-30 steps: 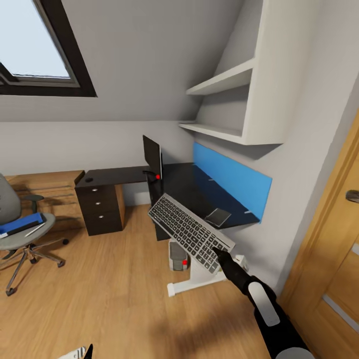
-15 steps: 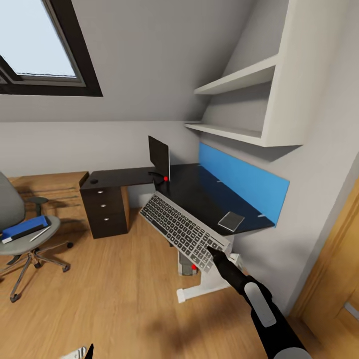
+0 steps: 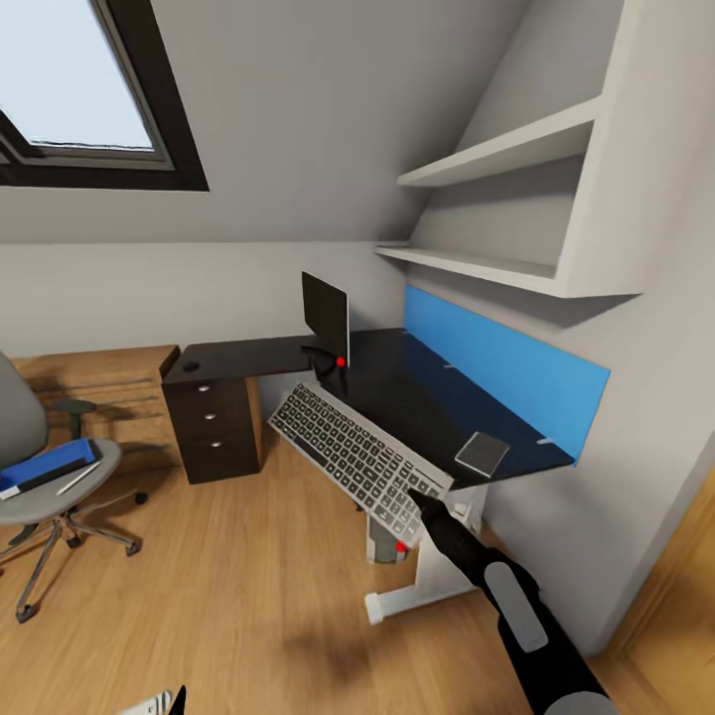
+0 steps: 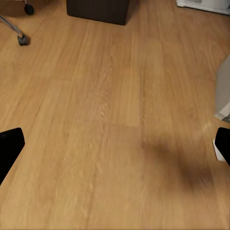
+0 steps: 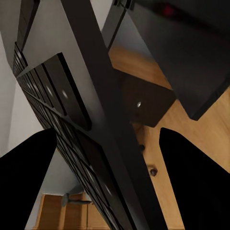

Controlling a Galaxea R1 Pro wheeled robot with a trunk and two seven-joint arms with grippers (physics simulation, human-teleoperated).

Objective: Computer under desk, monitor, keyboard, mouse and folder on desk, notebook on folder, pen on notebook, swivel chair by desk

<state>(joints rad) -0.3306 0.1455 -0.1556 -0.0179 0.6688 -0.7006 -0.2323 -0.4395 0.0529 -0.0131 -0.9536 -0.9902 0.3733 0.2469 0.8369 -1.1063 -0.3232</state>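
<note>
I have the right gripper [image 3: 425, 500] clenched on the near corner of the keyboard [image 3: 356, 457]. The keyboard is carried in the air, tilted, stretching up and away from the gripper toward the monitor [image 3: 327, 316], and it hangs just off the front edge of the worktop [image 3: 417, 402] without resting on it. In my right wrist view the keyboard [image 5: 81, 143] runs between the two dark fingers [image 5: 28, 182], edge on.

Beyond the keyboard's far end the monitor stands upright on the worktop, its red light low at one corner. To the gripper's right and slightly ahead, a small dark notebook [image 3: 482, 452] lies flat on the worktop near the blue wall panel [image 3: 501, 372]. Below the gripper, under the worktop, I can see part of the computer [image 3: 389, 541] with a red light.

Far off to the gripper's left sits the swivel chair [image 3: 45, 487], well apart from the worktop, with the blue folder [image 3: 50, 465] and the pen [image 3: 77, 479] on its seat.

My left gripper [image 4: 115, 143] is released, fingers wide apart, over bare wooden floor [image 4: 110, 110].
</note>
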